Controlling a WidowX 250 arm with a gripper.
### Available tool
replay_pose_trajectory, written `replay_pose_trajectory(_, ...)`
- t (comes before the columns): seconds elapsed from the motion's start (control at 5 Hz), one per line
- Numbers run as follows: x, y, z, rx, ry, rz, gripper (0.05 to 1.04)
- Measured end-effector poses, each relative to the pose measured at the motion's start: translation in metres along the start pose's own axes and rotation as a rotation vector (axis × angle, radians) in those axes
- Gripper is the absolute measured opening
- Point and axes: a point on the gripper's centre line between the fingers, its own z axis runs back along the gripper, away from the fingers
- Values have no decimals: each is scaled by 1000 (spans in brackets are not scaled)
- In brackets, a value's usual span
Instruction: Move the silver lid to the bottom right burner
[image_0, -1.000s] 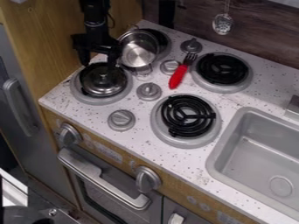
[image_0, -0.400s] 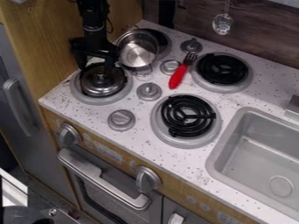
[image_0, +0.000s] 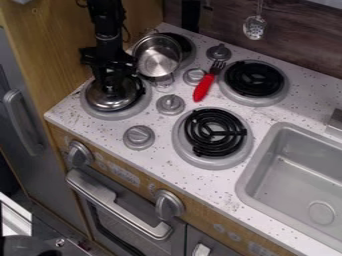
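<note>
The black gripper (image_0: 113, 86) hangs down over the front left burner (image_0: 98, 114), its fingers drawn together on the knob of the silver lid. Below them, the round silver lid (image_0: 109, 101) lies on that burner, a little toward its left side, with black coil showing at the lid's right edge. The gripper hides the lid's knob and upper part. The bottom right burner (image_0: 214, 132) is a black coil on a grey ring, with nothing on it.
A steel pot (image_0: 157, 61) stands at the back left burner, close beside the gripper. A red-handled fork (image_0: 204, 87) lies between the pot and the back right burner (image_0: 254, 78). The sink (image_0: 294, 175) is at the right, the wooden wall (image_0: 50, 45) at the left.
The gripper has come down onto the lid and its fingers have drawn closer together. The lid has shifted slightly left, uncovering some coil on its right.
</note>
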Motion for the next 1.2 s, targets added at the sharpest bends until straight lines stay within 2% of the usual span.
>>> replay_pose_trajectory(0.2, -4, -10, 3, -23, -7, 3, 268)
replay_pose_trajectory(0.4, -8, -44, 42, -98, -81, -46, 267)
replay_pose_trajectory(0.6, -31, -83, 67, -132, -113, -140, 267)
replay_pose_trajectory(0.8, -58, -118, 76, -153, -121, -244, 267)
replay_pose_trajectory(1.0, -93, -152, 68, -150, -110, -377, 267)
replay_pose_trajectory(1.2, -103, -178, 66, -120, -146, -461, 267)
